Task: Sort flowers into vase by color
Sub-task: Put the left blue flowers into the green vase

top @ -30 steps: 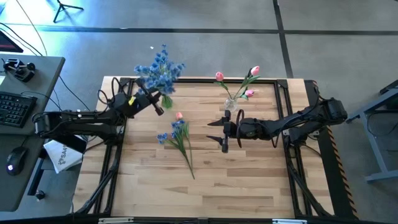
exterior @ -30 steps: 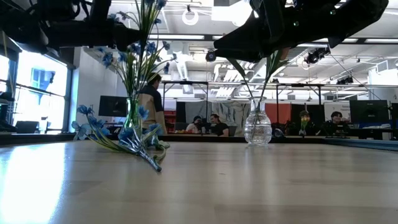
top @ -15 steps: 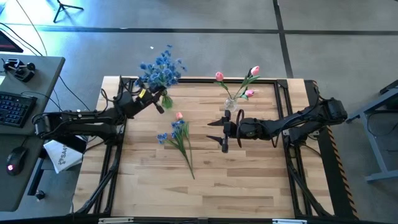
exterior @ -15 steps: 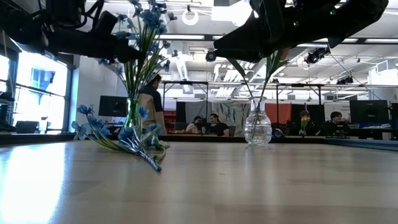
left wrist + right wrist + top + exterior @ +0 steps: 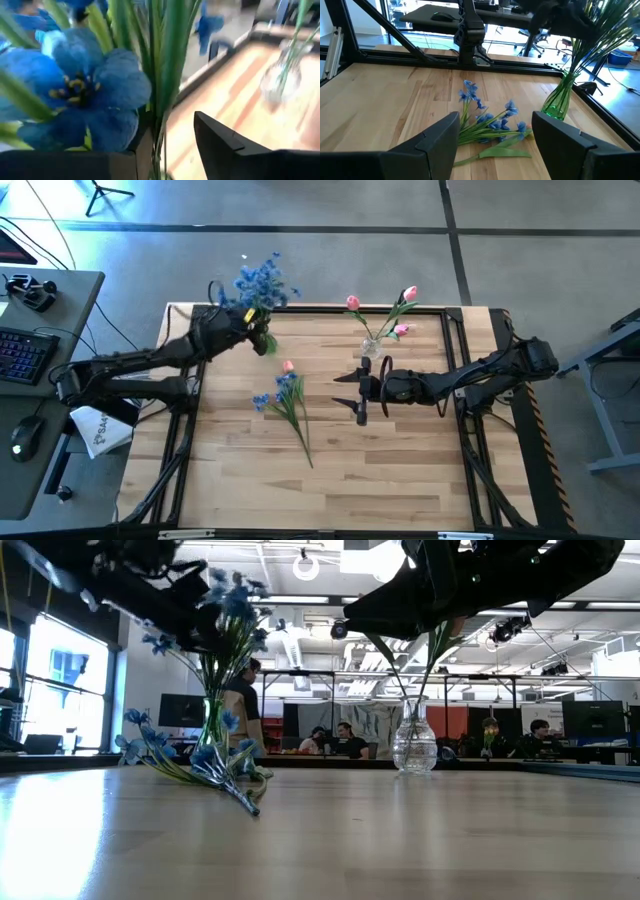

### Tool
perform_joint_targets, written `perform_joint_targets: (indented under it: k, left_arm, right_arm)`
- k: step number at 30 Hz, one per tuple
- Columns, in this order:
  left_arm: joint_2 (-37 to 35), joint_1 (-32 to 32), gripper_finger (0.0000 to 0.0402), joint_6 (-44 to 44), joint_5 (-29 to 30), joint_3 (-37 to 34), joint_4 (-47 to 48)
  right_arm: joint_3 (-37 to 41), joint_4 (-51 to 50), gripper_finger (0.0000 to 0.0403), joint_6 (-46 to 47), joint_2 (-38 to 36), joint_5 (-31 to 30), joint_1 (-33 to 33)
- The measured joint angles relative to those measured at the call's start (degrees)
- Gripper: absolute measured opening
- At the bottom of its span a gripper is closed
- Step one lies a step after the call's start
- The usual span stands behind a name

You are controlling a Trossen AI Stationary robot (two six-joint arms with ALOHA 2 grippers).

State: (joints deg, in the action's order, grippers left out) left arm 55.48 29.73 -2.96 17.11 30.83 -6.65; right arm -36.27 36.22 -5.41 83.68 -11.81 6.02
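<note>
The left gripper (image 5: 258,332) is opening around the green stems of a blue bunch (image 5: 260,280), just below the blossoms; its wrist view shows the stems running between its 2 fingers (image 5: 225,150). That bunch stands in the green vase (image 5: 212,726) at the table's (image 5: 400,480) far left edge, or is very nearly seated there.

The right gripper (image 5: 361,392) hovers mid-table with its fingers (image 5: 570,145) spread wide, holding nothing, facing the loose flowers.

Progress looks well along: 3 pink tulips (image 5: 385,310) sit in the clear vase (image 5: 371,346) at the far edge, right of centre, and most of the blue is in the green vase. Left to sort are the loose blue stems (image 5: 285,395) lying mid-table, left of the right gripper, with 1 pink bud (image 5: 288,366) at their far end.

Compared with 1 second ago, the left arm has swung toward the far edge, and the blue bunch has moved down and back over the rim. The right arm and the loose stems have not shifted.
</note>
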Motion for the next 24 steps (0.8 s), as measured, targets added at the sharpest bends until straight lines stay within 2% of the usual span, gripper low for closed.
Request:
perform_joint_targets:
  k: [4, 12, 24]
  left_arm:
    - [0.03, 0.31, 0.0139, 2.51, 0.12, 8.44, 17.15]
    - [0.00, 0.12, 0.0140, 8.19, 0.09, 18.97, 36.28]
    - [3.56, 0.12, 0.0152, 12.34, -0.60, 19.98, 47.71]
  right_arm:
    - [0.00, 0.00, 0.0243, 0.00, 0.00, -0.01, 0.00]
    - [0.00, -0.01, 0.0243, 0.02, 0.00, -0.02, 0.00]
    - [0.00, -0.01, 0.0243, 0.02, 0.00, -0.02, 0.00]
